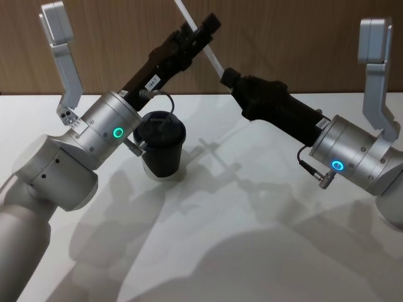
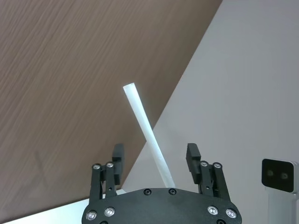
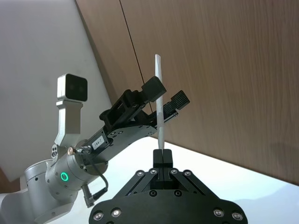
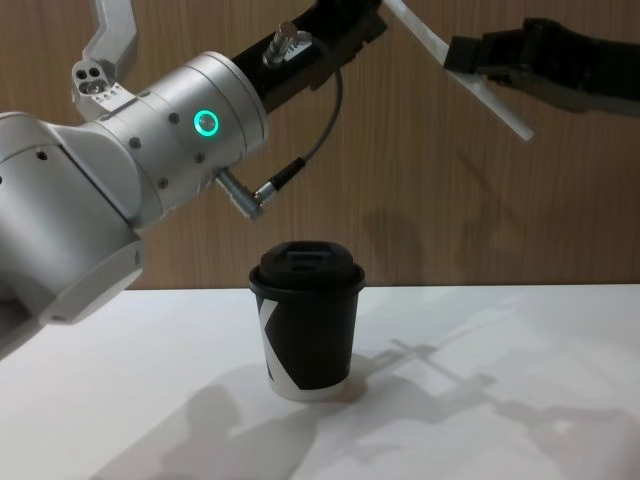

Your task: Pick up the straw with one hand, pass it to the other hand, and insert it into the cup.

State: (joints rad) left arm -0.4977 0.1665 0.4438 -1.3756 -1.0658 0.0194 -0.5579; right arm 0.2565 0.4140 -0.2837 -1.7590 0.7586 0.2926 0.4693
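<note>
Clamped shut on the lower end of the straw (image 3: 158, 79) with the right tool (image 3: 162, 156), pads pressed flat together on the white plastic, no gap to see. Raised high in the air, well above the surface (image 1: 264, 251), and slanting up toward the robot's left against the wood-panel wall (image 1: 113, 38).

Spread wide around the straw's upper half with the left tool (image 2: 155, 154). Grasping nothing: one finger on either side, clear of the straw on both sides in the left wrist view. Cannot tell whether touching the straw lower down, near the tool's body. Reaching up and forward from the left, tip to tip with the right tool, near but apart.

As for the cup (image 4: 305, 325): upright on the surface, black lid on, white mark facing the chest camera. Sitting under the left arm's silver wrist, well below the straw and both tools, touched by neither.
</note>
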